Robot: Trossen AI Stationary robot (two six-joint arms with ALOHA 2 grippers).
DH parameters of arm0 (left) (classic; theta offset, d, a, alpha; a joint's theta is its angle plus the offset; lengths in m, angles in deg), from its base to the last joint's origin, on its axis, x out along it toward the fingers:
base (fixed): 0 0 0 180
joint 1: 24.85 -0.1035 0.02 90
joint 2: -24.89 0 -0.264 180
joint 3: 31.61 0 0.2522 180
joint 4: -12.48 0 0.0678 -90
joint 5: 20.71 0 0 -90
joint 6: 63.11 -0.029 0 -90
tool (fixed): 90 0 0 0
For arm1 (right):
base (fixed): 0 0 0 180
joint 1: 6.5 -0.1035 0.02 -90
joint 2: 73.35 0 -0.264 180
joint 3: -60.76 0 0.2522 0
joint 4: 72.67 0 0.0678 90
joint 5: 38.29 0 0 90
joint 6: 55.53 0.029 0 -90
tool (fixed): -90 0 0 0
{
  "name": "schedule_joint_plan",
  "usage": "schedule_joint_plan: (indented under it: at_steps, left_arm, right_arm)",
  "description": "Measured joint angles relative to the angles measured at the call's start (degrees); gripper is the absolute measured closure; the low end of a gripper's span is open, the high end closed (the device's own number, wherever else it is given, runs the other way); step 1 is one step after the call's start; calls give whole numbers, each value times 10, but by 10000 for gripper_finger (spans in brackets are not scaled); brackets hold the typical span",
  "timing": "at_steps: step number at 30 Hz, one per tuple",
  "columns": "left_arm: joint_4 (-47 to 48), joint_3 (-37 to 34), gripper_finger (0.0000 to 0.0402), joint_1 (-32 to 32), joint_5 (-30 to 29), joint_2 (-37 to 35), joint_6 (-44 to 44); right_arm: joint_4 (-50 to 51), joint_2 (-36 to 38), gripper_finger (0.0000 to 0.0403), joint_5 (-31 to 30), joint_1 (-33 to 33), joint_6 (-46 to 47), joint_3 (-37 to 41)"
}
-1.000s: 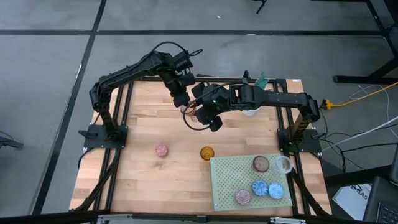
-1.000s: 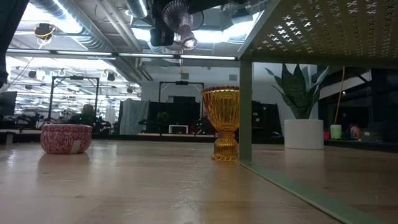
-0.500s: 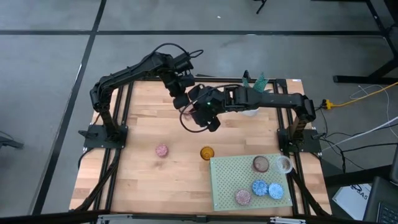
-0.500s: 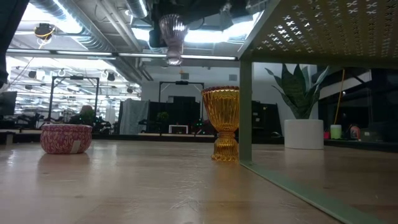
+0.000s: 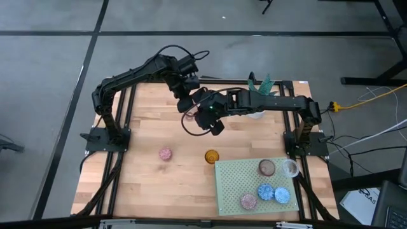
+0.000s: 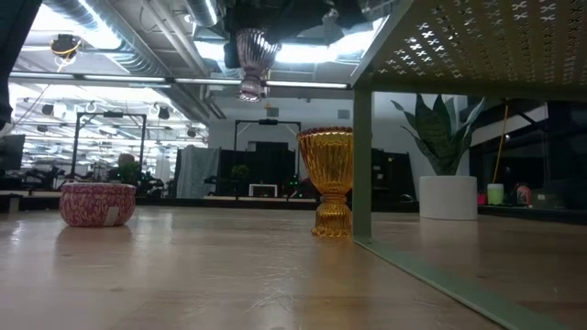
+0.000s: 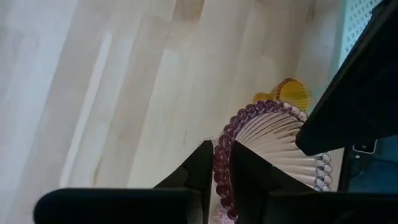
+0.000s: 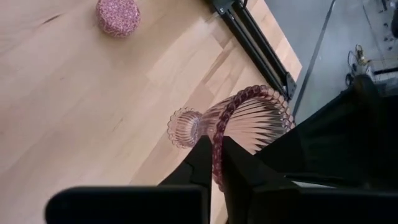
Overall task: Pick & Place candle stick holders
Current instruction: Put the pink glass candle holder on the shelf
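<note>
A ribbed purple-pink glass candle stick holder (image 6: 252, 57) with a beaded rim hangs high above the table's far middle. My left gripper (image 5: 189, 107) and my right gripper (image 5: 202, 117) meet there, each shut on the holder. It also shows in the left wrist view (image 7: 273, 134) and in the right wrist view (image 8: 249, 121). An amber goblet-shaped holder (image 5: 212, 156) stands on its foot on the wood. A low pink holder (image 5: 165, 154) sits to its left. My left gripper pinches the holder's beaded rim (image 7: 221, 149) between its two fingers, one on each side of the glass wall. The fingers slant down from the far left. The holder is lifted clear of the table, foot (image 6: 249, 92) downward. My right gripper pinches the same beaded rim (image 8: 217, 146) at another spot, one finger on the foot side of the wall and one on the bowl side. The fingers slant down from the table's right. The foot (image 8: 183, 127) sticks out free beyond the fingers.
A pale green perforated raised shelf stands at the near right, bearing several small cups: brown (image 5: 266, 167), clear (image 5: 290, 168), blue (image 5: 265, 191) and pink (image 5: 248, 201). A white pot with a plant (image 6: 448, 197) stands at the far right, under my right arm.
My right gripper has closed on the holder in my left gripper. My left wrist has turned. The holder has swung from slanting to foot-down and sits a little lower in the low view.
</note>
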Motion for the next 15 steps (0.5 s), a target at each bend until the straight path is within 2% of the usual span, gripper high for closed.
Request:
schedule_joint_plan:
  at_steps: [6, 15]
  left_arm:
    - [-6, 0, 340, 1, -29, -10, -21]
    - [-8, 0, 270, -2, -38, -52, -42]
  right_arm:
    - [20, 4, 388, 8, 1, 48, 0]
    - [88, 13, 388, 11, 1, 114, 1]
